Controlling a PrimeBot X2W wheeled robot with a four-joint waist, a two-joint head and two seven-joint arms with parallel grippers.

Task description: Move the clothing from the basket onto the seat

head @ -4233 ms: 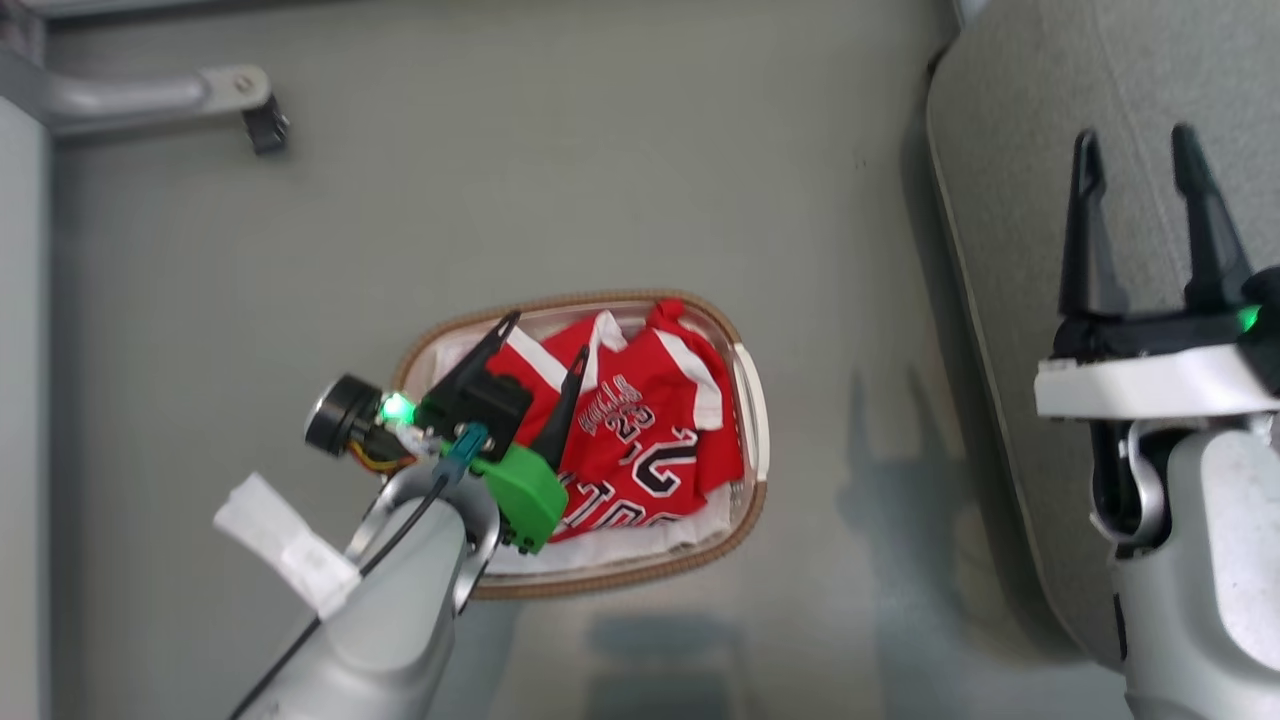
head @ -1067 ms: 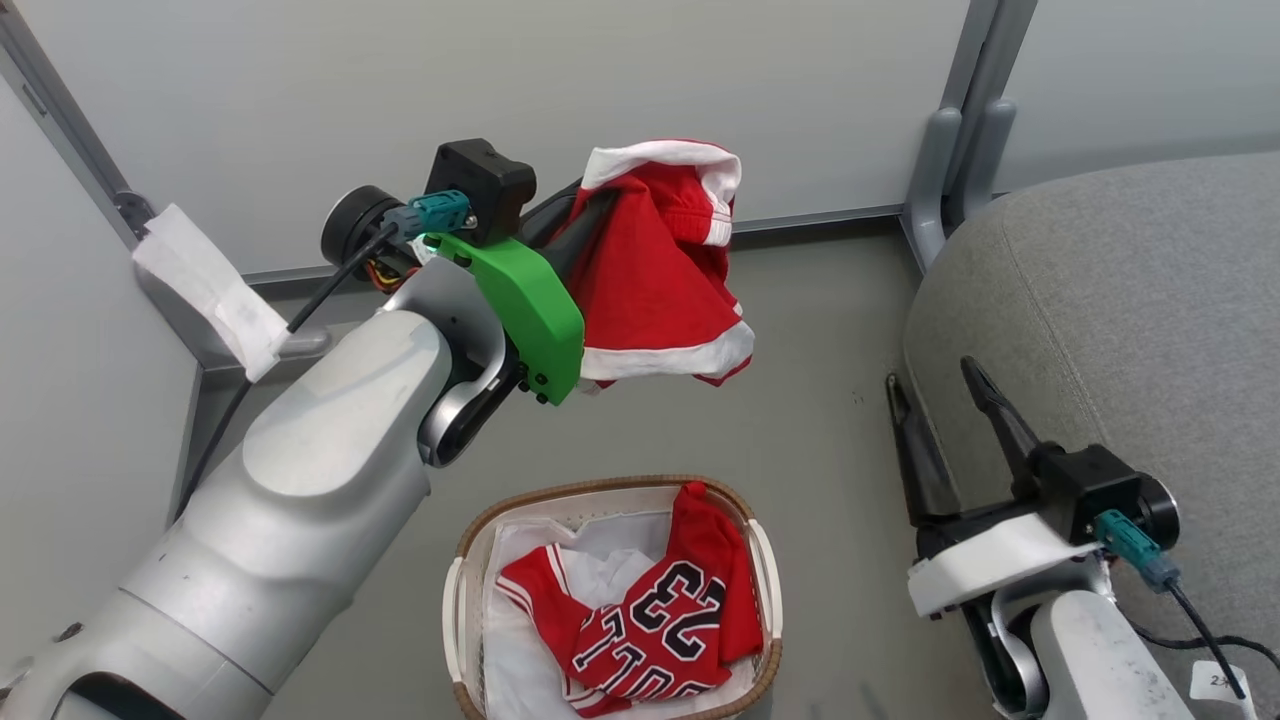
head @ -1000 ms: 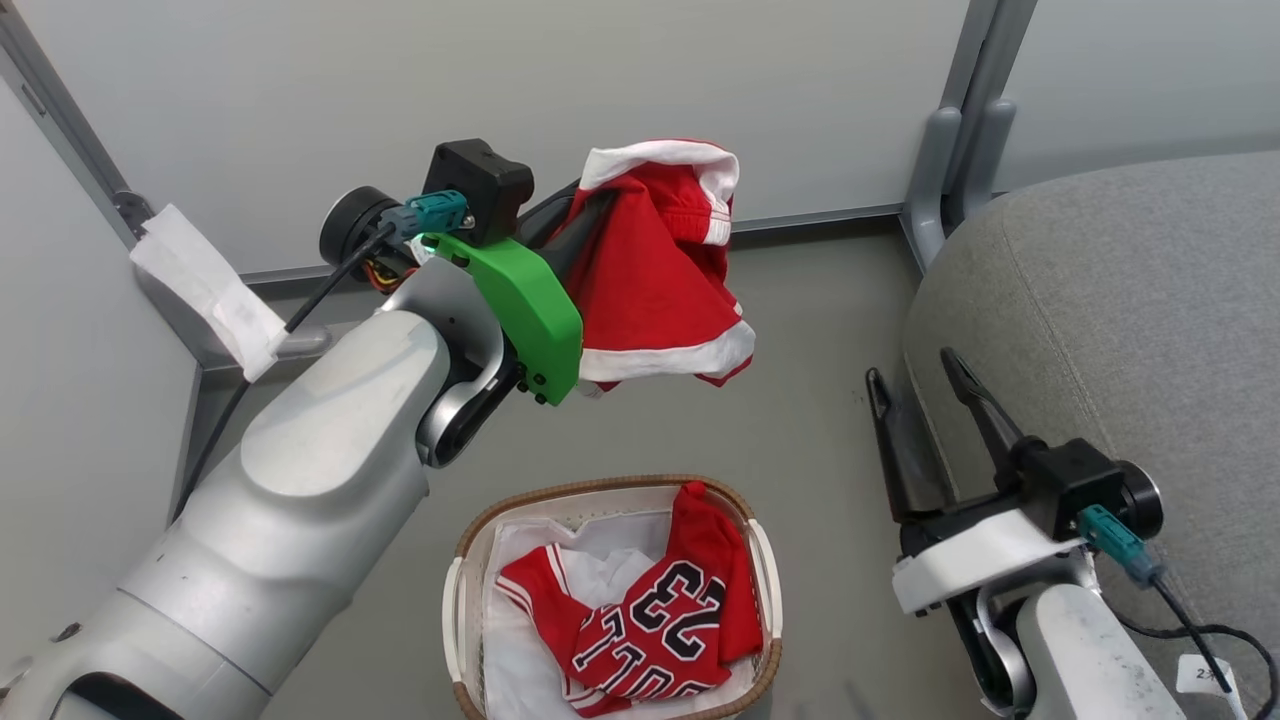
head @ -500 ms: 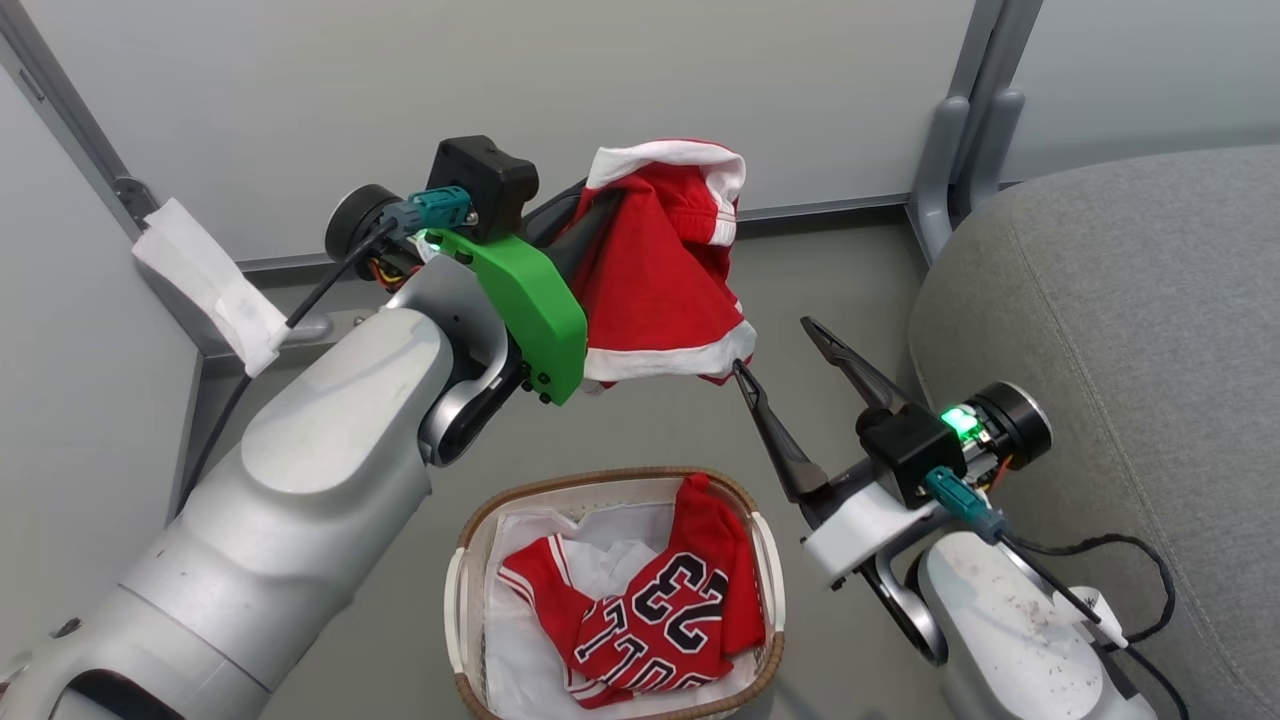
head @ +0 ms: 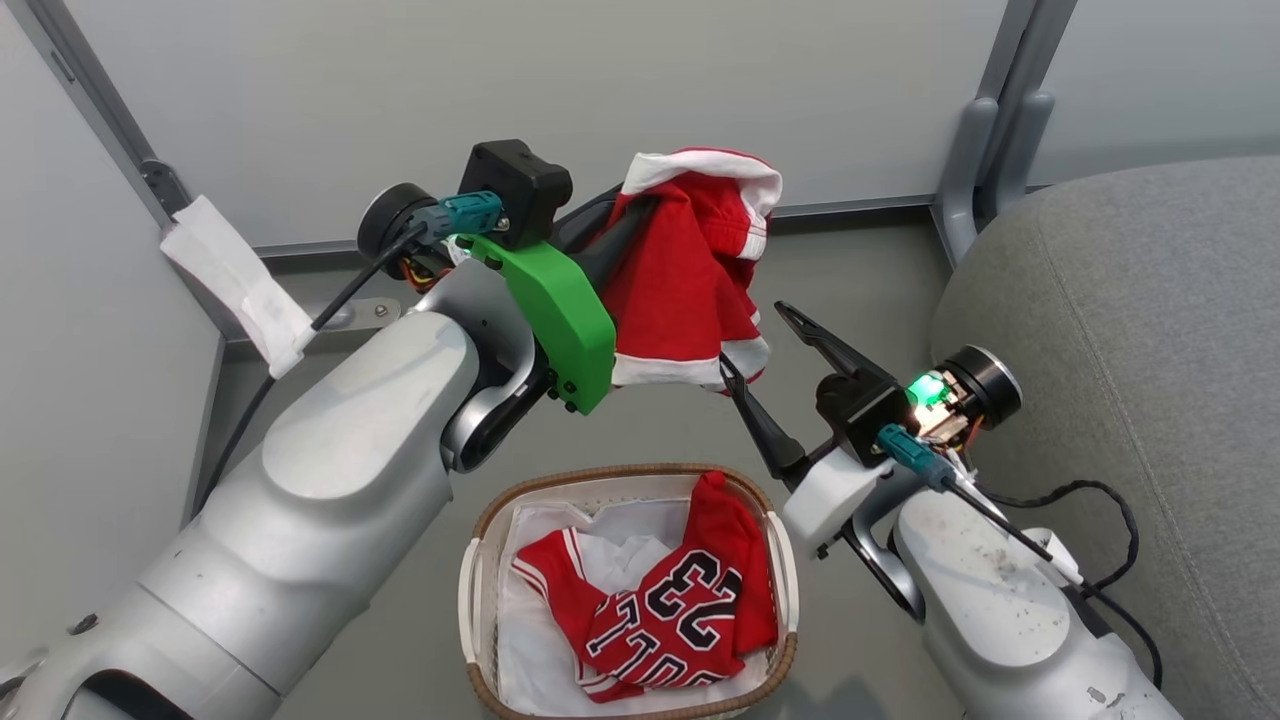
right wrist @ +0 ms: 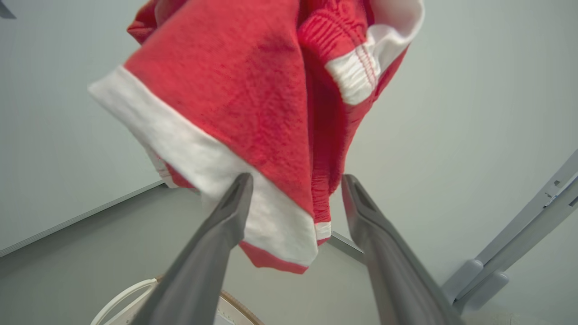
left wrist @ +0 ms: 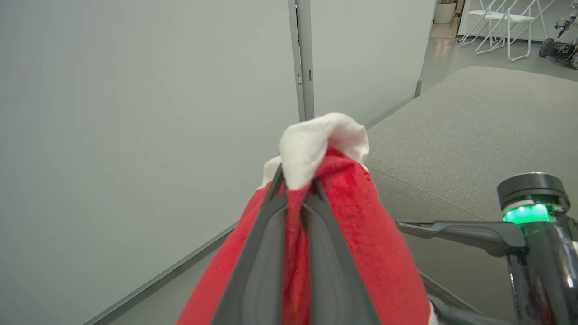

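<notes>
The left gripper holds a red garment up high, jaws pinching its white-trimmed edge. The right gripper is at the hanging hem, jaws spread either side of it (one tip at the white band). A jersey numbered 23 lies in the basket on the floor, near the grey seat.

Hanging garment red with white hems, basket white with brown woven rim, jersey red with black-and-white "23", liner white, seat grey, wrist bracket green.
</notes>
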